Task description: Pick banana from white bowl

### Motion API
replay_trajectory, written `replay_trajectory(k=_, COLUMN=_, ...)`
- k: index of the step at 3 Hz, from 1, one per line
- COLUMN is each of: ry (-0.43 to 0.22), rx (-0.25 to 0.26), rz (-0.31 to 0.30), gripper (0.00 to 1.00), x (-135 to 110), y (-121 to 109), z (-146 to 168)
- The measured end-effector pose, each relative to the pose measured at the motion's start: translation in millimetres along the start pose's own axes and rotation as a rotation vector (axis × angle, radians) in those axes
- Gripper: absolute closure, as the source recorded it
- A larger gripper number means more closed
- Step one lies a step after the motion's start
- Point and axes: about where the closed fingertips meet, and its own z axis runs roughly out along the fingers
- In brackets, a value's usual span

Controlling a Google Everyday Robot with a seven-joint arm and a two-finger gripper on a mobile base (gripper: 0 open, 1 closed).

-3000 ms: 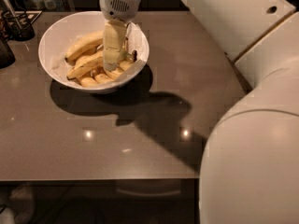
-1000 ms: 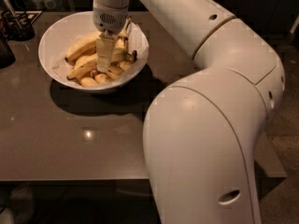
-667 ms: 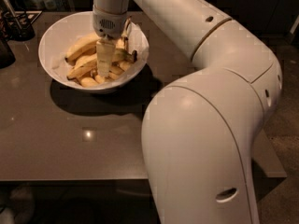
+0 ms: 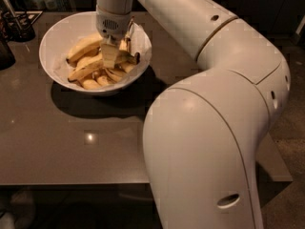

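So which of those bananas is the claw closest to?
The long banana lying across the middle of the white bowl: the gripper is down over its right end. The other bananas lie further left, right or in front.

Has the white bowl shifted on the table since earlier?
No. Against the table, the white bowl sits where it did; the gripper is inside it, among the bananas.

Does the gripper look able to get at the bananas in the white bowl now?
Probably yes: the gripper is down inside the white bowl, among the bananas, with nothing covering them.
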Motion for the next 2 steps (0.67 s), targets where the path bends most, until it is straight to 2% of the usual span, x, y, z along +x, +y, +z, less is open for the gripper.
replay_trajectory(k=1, ry=0.0, rx=0.0, rz=0.0, gripper=0.97, x=0.0, y=0.0, z=0.0)
replay_trajectory(k=2, ry=-0.051, rx=0.043, rz=-0.028, gripper=1.0, x=-7.0, y=-0.8, z=-12.4)
